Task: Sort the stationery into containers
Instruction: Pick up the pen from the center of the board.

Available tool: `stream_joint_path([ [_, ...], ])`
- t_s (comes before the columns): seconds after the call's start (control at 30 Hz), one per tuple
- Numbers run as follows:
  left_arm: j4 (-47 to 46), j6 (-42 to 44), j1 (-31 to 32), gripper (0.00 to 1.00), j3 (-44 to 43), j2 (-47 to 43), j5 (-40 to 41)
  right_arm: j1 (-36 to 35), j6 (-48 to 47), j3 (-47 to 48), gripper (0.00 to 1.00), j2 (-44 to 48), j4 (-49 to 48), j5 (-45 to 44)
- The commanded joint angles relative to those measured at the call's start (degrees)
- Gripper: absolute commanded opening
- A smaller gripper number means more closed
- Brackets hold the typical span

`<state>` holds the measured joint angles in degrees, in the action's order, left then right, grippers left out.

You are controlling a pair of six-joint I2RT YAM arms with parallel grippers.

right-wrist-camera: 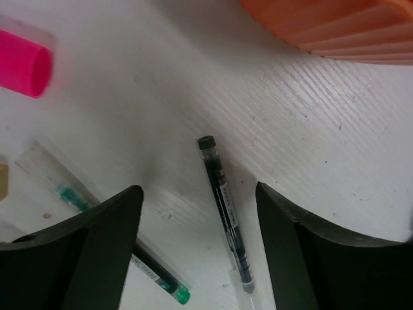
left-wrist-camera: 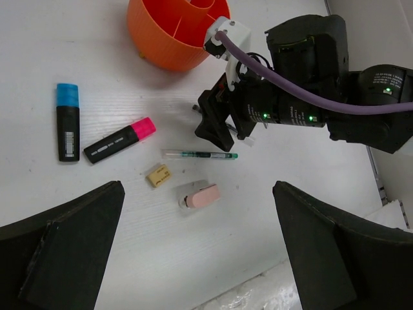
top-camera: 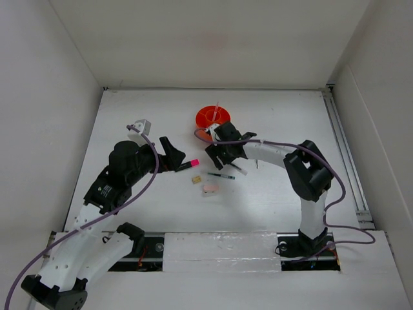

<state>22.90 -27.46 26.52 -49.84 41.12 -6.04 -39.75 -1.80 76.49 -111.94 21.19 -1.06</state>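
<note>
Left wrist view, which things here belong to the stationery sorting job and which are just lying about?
Part of the job: orange organiser, blue-capped highlighter, pink-capped highlighter, green-tipped pen, tan eraser, pink eraser, and a dark pen seen in the right wrist view.

Not part of it: purple cable, rail along the table's edge.

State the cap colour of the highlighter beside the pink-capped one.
Blue highlighter cap; left wrist view shows it best.

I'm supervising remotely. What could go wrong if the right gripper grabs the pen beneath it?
The right gripper is open over the black pen, but one finger overlaps the green-tipped pen, so it may knock that. The orange organiser sits close; a lifted pen could hit its wall.
</note>
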Motion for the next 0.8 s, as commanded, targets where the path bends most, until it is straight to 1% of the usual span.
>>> stream_joint_path([
  [0.0, -2.2, 0.5, -0.1, 1.0, 0.3, -0.3, -1.0, 0.5, -1.5, 2.5, 0.72, -0.3, 1.2, 1.8],
  [0.07, -2.8, 0.5, -0.1, 1.0, 0.3, -0.3, -1.0, 0.5, -1.5, 1.9, 0.67, -0.9, 1.2, 2.3],
  [0.13, -2.8, 0.5, -0.1, 1.0, 0.3, -0.3, -1.5, 0.5, -1.0, 1.1, 0.6, -0.9, 1.2, 1.5],
  [0.3, -2.8, 1.0, -0.1, 1.0, 0.3, -0.3, -2.0, 0.5, -0.5, 1.1, 0.58, -2.1, 3.4, 2.5],
  [0.33, -2.8, 1.0, -0.1, 1.0, 0.3, -0.3, -2.0, 0.5, -0.5, 1.7, 0.56, -3.0, 4.3, 2.6],
  [0.43, -2.8, 1.0, -0.1, 1.0, 0.3, -0.8, -2.0, 1.1, 0.0, 3.0, 0.43, -4.5, 6.4, 2.6],
  [0.47, -2.8, 1.0, -0.1, 1.0, 0.3, -0.8, -2.0, 1.1, 0.0, 3.1, 0.34, -5.3, 6.4, 2.6],
  [0.57, -2.8, 1.0, -0.1, 1.0, 0.3, -0.8, -2.0, 1.1, 0.6, 3.1, 0.16, -6.0, 7.6, 3.8],
  [0.6, -2.8, 1.0, -0.1, 1.0, 0.3, -0.8, -2.0, 1.1, 0.6, 3.1, 0.03, -6.0, 7.6, 3.8],
  [0.63, -2.8, 1.0, -0.1, 1.0, 0.3, -0.8, -2.0, 1.1, 0.6, 2.4, 0.0, -5.5, 7.6, 3.8],
  [0.77, -2.8, 1.0, -0.1, 1.0, 0.3, -0.8, -2.0, 1.1, 0.6, 1.8, 0.0, -4.2, 6.6, 3.8],
])
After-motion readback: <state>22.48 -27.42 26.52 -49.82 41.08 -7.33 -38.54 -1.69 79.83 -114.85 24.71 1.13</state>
